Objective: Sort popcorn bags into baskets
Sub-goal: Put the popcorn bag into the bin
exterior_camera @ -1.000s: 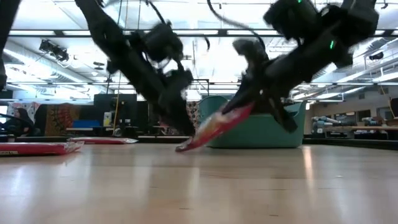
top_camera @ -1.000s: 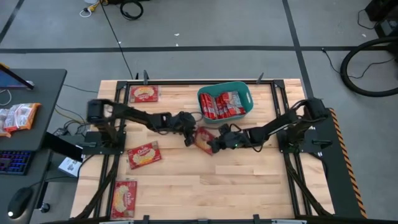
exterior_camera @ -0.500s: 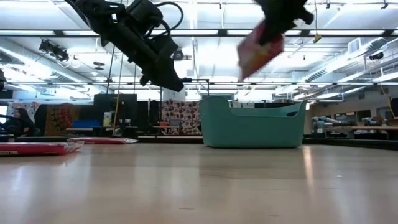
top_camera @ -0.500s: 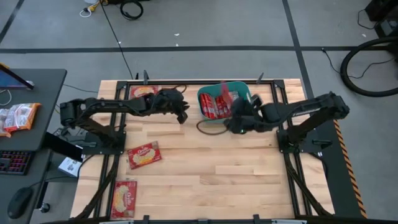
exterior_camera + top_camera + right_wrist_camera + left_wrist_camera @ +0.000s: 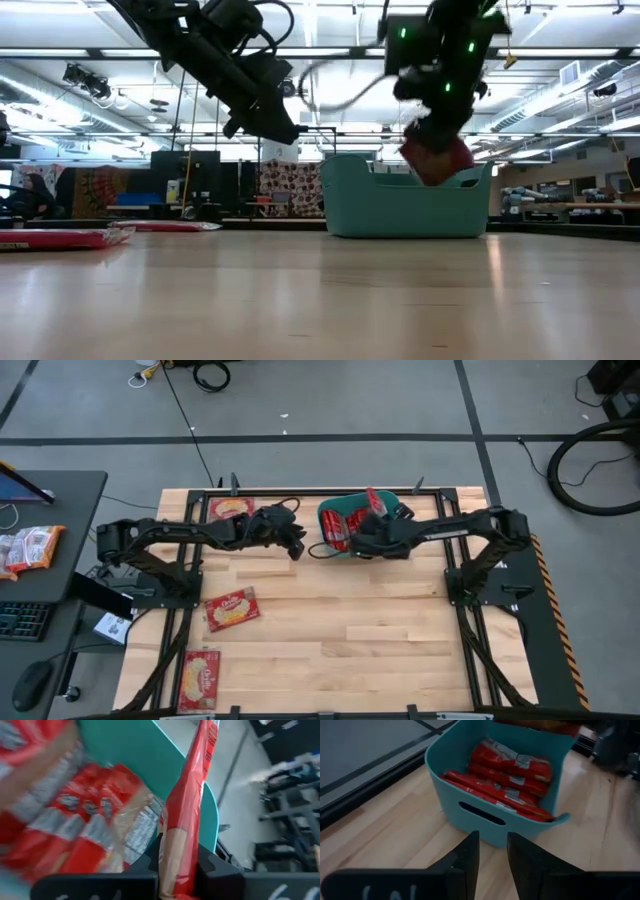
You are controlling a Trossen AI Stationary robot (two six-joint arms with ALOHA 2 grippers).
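My right gripper pinches a popcorn bag edge-on over the teal basket, upper centre. Bag seems light, floppy; an edge grip suits. Left gripper empty, part-open.

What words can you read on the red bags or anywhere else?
None can be read.
Bags on the table: white script on the red part, too small to read.
Bags in the basket: grey label patches, too blurred.
Bag in the right gripper: seen edge-on, print too blurred.
Basket: no writing shows.
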